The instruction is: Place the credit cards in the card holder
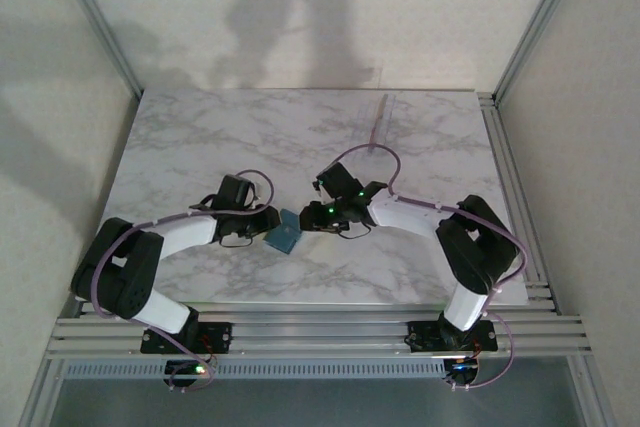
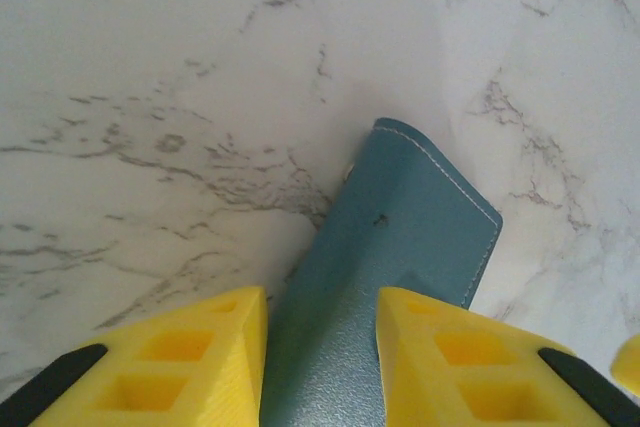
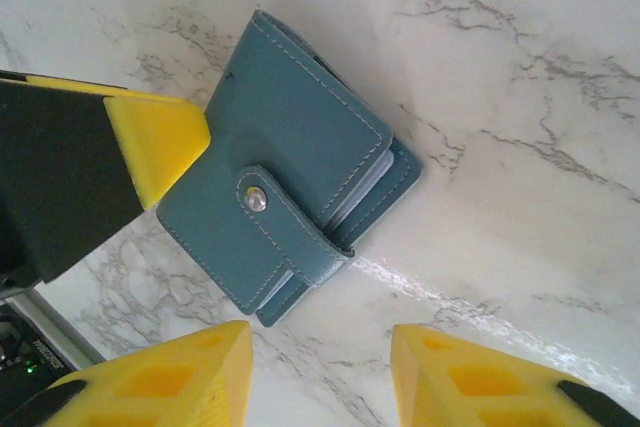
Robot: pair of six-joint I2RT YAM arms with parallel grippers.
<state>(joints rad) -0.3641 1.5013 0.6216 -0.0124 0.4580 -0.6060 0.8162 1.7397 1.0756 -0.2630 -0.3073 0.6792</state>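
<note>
1. The left gripper (image 2: 322, 312) had its jaws parted around the teal wallet (image 3: 285, 162) — whether it gripped could not be told.
2. The right gripper (image 3: 320, 339) stood open near the wallet, holding nothing.
3. The card holder (image 1: 380, 123) was the teal wallet itself — between the two grippers.

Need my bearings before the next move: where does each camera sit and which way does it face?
Top: above and behind the bases, facing down at the table; both arms show, meeting at the wallet.
Left wrist: faces down at the wallet, flanked by the left end effector.
Right wrist: faces down at the wallet; right end effector below, a left finger at left.
All share the wallet.
</note>
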